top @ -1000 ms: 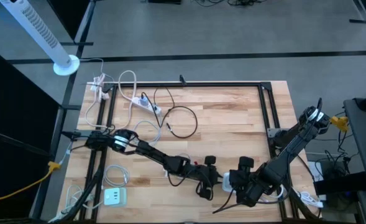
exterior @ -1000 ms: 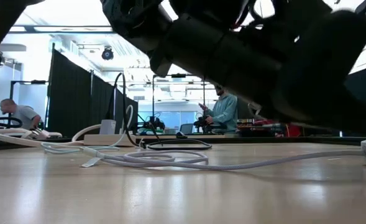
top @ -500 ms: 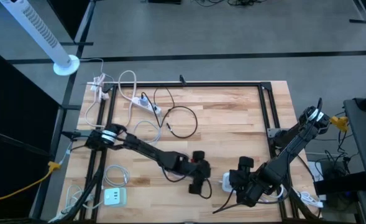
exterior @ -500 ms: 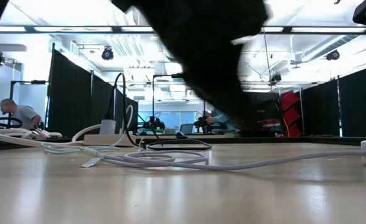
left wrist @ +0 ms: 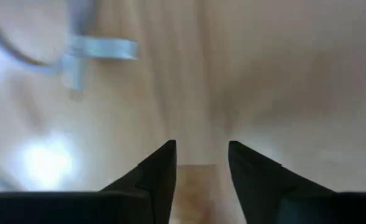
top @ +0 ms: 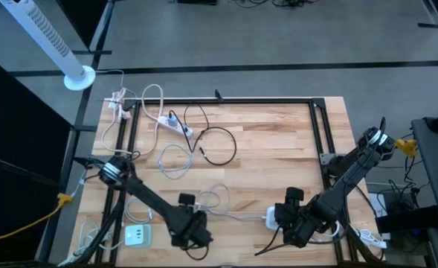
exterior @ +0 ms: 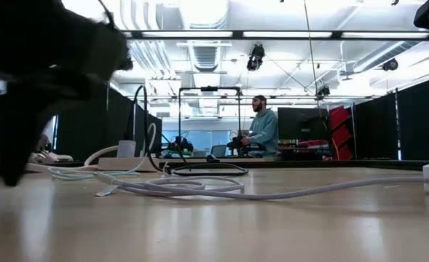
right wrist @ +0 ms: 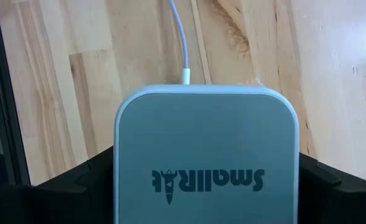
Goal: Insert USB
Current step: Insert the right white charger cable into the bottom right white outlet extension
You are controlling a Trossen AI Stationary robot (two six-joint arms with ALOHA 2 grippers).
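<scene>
A white charger block (right wrist: pixel 204 143) with a dark logo sits between the fingers of my right gripper (top: pixel 282 217), near the table's front edge. A white USB cable (top: pixel 233 216) is plugged into the block's far face (right wrist: pixel 186 76) and runs left across the wood to a loose coil (top: pixel 217 197). My left gripper (top: pixel 195 237) hangs over bare wood, left of the block and near the front edge. It points down and is open, with nothing between its fingers (left wrist: pixel 161 168). The cable shows blurred beyond it (left wrist: pixel 99 48). My right gripper pinches the charger block by its two opposite side walls (right wrist: pixel 122 177), one finger (right wrist: pixel 89 180) on each side. The fingers slant steeply down from the table's right. The block's logo face is up and its cable end points toward the table's left.
A white power strip (top: pixel 178 125) and a black cable loop (top: pixel 217 145) lie at the far left. A second white charger (top: pixel 137 236) lies at the near left. A black frame (top: pixel 319 141) rims the table. One person stands in the room beyond (exterior: pixel 261 127).
My left gripper has drawn away from the charger block toward the table's left. It has tipped over until it points straight down. My right gripper and the block have kept still.
</scene>
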